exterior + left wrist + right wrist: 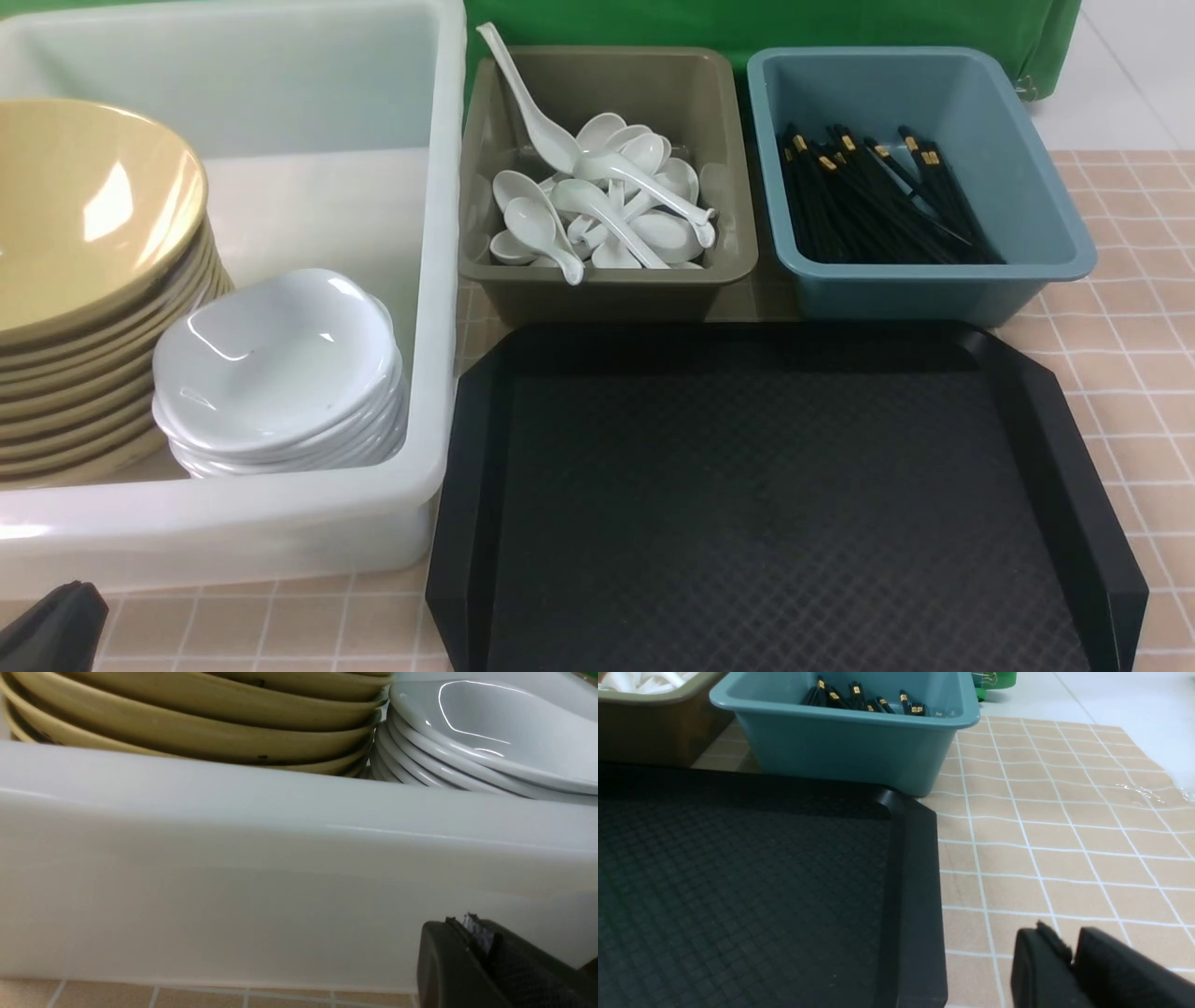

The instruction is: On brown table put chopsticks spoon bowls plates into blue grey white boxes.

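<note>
- Tabletop (1130, 373): brown tile pattern with thin white grid lines; carries three boxes and a tray.
- White box (439, 280): large, translucent, at the left side of the tabletop, reaching from near the front edge to the far edge.
- Bowls (84, 280): mustard-tan stack inside the white box, at its left end, leaning slightly.
- Plates (280, 373): small white dishes stacked in the white box, just beside the bowls and touching them, near the box's front wall.
- Grey box (597, 289): olive-grey, far centre of the tabletop, just beside the white box.
- Spoons (607, 201): white soup spoons heaped in the grey box; one leans with its handle over the far-left rim.
- Blue box (934, 289): teal, far right of the grey box, close beside it.
- Chopsticks (878, 201): black with gold bands, piled inside the blue box.
- Black tray (784, 495): octagonal, textured, in front of the grey and blue boxes, nothing on it.
- Left gripper (474, 933): low at the front-left corner, close to the white box's outer front wall; jaws pressed together, holding nothing.
- Right gripper (1071, 952): low over bare tabletop right of the tray; jaws nearly together with a narrow gap, holding nothing.
</note>
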Controlling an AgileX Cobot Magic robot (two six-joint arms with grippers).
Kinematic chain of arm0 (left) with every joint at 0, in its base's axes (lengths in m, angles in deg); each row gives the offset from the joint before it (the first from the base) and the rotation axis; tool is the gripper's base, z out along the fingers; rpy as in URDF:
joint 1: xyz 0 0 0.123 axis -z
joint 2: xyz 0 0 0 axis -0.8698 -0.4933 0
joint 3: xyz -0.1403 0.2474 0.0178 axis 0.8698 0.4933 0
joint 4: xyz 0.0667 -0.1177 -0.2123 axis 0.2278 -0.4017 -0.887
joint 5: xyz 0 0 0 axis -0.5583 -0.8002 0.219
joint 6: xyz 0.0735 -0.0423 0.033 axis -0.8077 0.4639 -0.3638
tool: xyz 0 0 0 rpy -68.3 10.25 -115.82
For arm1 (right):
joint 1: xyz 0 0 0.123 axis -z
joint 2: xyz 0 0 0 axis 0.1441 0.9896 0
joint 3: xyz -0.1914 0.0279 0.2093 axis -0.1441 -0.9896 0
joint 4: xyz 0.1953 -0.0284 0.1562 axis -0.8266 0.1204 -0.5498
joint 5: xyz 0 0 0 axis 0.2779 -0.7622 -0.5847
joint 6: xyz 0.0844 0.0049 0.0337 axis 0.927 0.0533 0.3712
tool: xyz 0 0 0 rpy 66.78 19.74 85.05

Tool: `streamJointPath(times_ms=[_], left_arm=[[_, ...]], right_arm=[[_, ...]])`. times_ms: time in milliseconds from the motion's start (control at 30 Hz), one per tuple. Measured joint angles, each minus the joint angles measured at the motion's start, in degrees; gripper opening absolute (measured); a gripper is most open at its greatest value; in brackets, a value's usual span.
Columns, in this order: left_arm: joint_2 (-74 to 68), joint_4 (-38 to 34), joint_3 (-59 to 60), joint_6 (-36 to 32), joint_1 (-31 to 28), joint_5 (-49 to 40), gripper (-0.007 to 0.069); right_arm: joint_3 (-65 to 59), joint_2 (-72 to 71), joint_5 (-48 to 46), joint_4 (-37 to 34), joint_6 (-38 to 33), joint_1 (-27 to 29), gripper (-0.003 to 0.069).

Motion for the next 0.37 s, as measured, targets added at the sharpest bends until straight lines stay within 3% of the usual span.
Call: streamJointPath(times_ms=[367], left_arm=[[0.0, 0.0, 0.0, 0.0, 0.0, 0.0, 0.0007]], right_arm=[[0.0, 0.0, 0.0, 0.0, 0.0, 0.0, 0.0167]])
